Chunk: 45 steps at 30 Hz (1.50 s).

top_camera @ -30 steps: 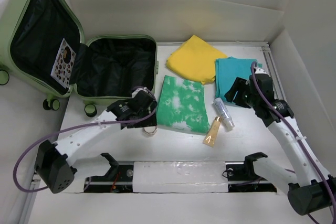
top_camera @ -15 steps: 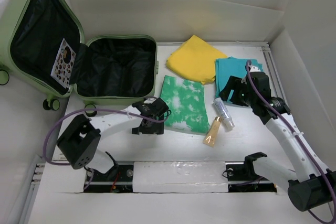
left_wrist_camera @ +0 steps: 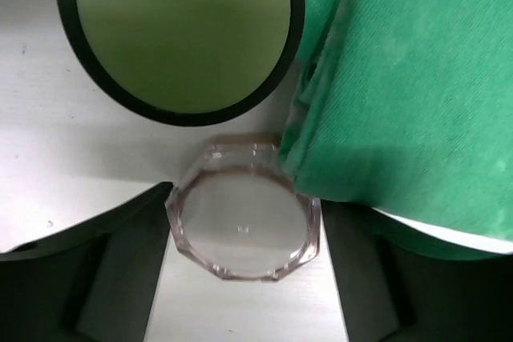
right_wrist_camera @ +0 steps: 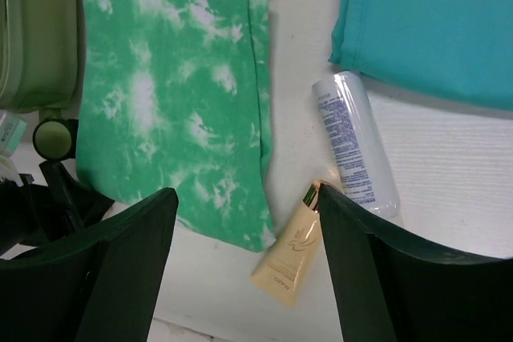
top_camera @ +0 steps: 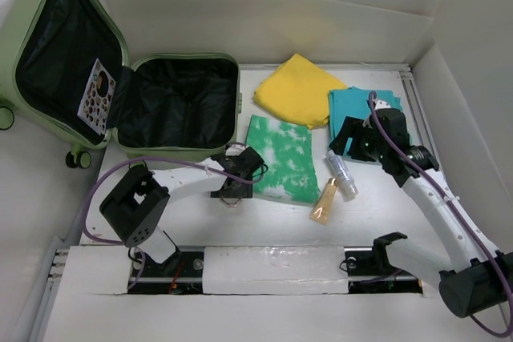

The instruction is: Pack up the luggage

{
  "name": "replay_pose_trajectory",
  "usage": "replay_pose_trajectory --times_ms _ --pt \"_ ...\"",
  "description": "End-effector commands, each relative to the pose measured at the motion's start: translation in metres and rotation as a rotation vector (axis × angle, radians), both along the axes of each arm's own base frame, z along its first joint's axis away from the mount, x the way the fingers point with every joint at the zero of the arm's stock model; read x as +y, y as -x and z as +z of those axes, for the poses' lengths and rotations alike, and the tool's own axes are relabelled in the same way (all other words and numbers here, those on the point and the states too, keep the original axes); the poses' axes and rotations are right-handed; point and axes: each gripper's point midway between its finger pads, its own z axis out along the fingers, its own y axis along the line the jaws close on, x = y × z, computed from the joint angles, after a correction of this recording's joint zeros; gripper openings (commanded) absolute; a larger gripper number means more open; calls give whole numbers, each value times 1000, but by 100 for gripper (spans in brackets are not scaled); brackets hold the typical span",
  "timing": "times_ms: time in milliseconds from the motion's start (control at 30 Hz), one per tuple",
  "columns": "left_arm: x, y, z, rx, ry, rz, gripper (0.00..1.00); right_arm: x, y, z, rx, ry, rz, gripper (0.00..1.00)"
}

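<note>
Plainly, the pale green luggage (top_camera: 176,151) lies open, black lining showing.

Left arm's stretched low across the front, left gripper (left_wrist_camera: 244,234) pointing straight down with fingers apart, and the right gripper (right_wrist_camera: 244,222) hovers higher, wide open.

Smooth, pale green hard-plastic suitcase (top_camera: 168,150) with matt black fabric lining (top_camera: 180,102); clear glossy plastic jar (left_wrist_camera: 243,226); soft woven green cloth (left_wrist_camera: 417,78); shiny tan plastic tube (right_wrist_camera: 290,258).
</note>
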Motion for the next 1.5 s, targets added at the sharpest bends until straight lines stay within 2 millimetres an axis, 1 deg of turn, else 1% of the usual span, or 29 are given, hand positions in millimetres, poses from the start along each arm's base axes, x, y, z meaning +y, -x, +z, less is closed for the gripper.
replay_pose_trajectory --times_ms 0,100,133,233,333,400,433,467,500,533,567,600,667,700,733,767,800,833,867,933,967,1000,1133,1167,1233,1267,1400,1433,1467 --pt "-5 -13 6 -48 -2 0 65 11 -12 20 -79 -22 40 77" --pt "-1 -9 4 -43 -7 0 53 12 -14 20 -78 -21 40 77" --pt "-1 -7 8 -40 2 -2 53 11 -16 25 -89 -19 32 77" --pt "2 -1 21 -31 12 12 46 11 -18 19 -75 -7 38 77" --pt "1 -2 60 -72 61 22 45 11 -19 16 -67 3 43 77" --pt "-6 -15 107 -153 149 43 45 10 -22 17 -67 9 35 77" --pt "-1 -18 123 -167 156 48 45 10 -22 17 -67 9 35 77" --pt "-2 -27 140 -206 187 57 45 10 -23 13 -57 12 35 77" --pt "8 -43 157 -248 207 96 45 9 -24 13 -59 19 26 77" --pt "9 -62 186 -323 239 92 46 9 -24 13 -59 19 26 77" --pt "16 -78 203 -370 259 109 46 9 -25 10 -50 21 26 77" --pt "36 -103 210 -395 266 172 48 9 -26 8 -41 24 26 77" --pt "54 -149 240 -517 295 226 48 10 -28 6 -41 24 26 77" --pt "66 -168 242 -548 273 240 49 10 -28 6 -41 24 26 77" --pt "92 -195 225 -536 232 313 49 10 -29 3 -31 27 27 77" --pt "102 -219 236 -586 243 348 49 8 -30 3 -32 33 18 77" --pt "113 -234 230 -585 221 366 49 5 -31 3 -36 46 1 77" --pt "132 -254 199 -523 170 399 49 2 -32 2 -38 55 -11 77" --pt "140 -271 204 -542 156 415 49 -6 -32 -7 -16 93 -47 77" --pt "153 -287 186 -500 115 442 51 -19 -30 -16 15 120 -105 77" --pt "159 -297 163 -461 81 451 54 -25 -30 -17 26 121 -149 77" --pt "167 -304 160 -462 77 468 56 -31 -30 -21 31 135 -179 77" --pt "189 -310 126 -408 97 512 71 -47 -23 -46 108 140 -248 77" --pt "192 -312 127 -415 117 523 73 -50 -22 -58 142 144 -263 77" --pt "198 -307 109 -368 155 535 75 -52 -20 -69 180 138 -275 77" --pt "196 -308 112 -380 171 527 75 -53 -19 -79 208 139 -275 77" --pt "184 -303 140 -428 242 489 81 -51 -23 -97 234 138 -255 77" --pt "179 -303 165 -476 284 464 81 -51 -23 -101 250 141 -235 77" --pt "176 -301 176 -500 301 453 81 -46 -25 -104 258 122 -215 77"
